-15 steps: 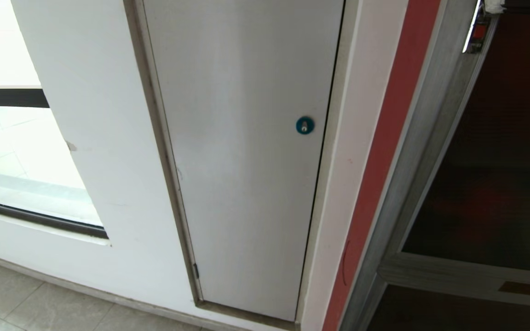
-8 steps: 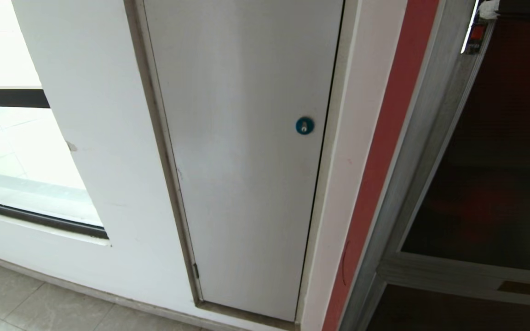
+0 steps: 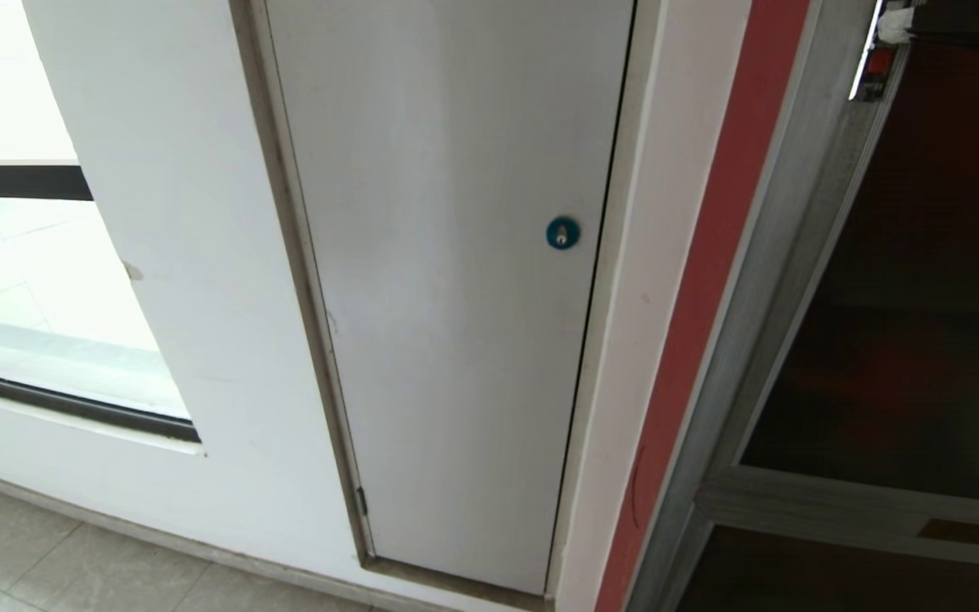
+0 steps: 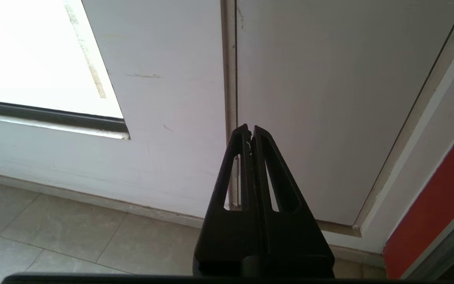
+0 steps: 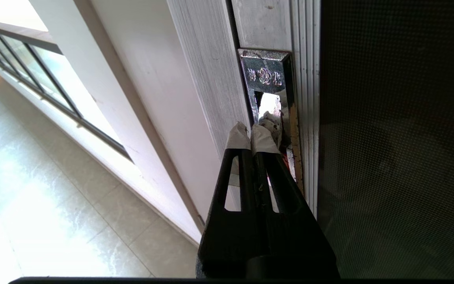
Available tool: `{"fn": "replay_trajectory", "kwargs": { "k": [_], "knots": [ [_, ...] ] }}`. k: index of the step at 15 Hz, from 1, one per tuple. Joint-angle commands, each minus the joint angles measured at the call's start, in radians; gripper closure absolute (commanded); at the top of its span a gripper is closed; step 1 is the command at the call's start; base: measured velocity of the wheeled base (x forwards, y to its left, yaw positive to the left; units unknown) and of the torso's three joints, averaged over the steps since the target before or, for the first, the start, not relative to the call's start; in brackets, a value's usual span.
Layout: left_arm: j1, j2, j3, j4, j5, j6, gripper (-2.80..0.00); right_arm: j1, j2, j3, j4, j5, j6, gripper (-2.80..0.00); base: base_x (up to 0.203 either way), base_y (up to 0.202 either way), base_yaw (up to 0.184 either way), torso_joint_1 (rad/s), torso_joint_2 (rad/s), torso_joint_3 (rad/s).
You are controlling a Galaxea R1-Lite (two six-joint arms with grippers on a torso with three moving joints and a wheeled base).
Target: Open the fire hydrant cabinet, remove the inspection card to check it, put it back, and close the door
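R gripper (image 5: 252, 132) pressed together, tips at latch (image 5: 268, 98), maybe touching; door (image 5: 400, 138) long axis vertical.

A: where's the fire hydrant cabinet (image 3: 804, 255)?
B: right of the narrow door (image 3: 455, 297); window (image 3: 39, 297) left of that.
A: right hand (image 5: 250, 132)?
B: tips at the latch (image 5: 268, 90) on the door (image 5: 396, 138) edge.

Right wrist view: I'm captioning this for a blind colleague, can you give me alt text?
The right end effector, shut, with taped tips, sits at the metal latch plate on the silver frame of the door, whose dark tinted glass fills one side. On the other side are a white wall, a tiled floor and a window.
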Motion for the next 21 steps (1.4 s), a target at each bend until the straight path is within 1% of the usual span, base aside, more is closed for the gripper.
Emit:
{"fn": "replay_trajectory", "kwargs": {
  "k": [1, 21],
  "knots": [
    [0.001, 0.001, 0.008, -0.001, 0.0, 0.0, 0.0, -0.002, 0.016, 0.0, -0.001, 0.002, 0.001, 0.0, 0.0, 0.0, 0.0, 0.0, 0.0, 0.0],
    [0.001, 0.0, 0.008, -0.001, 0.0, 0.0, 0.0, -0.006, 0.047, 0.006, -0.01, -0.047, 0.004, 0.0, 0.0, 0.0, 0.0, 0.0, 0.0, 0.0]
  ]
}}
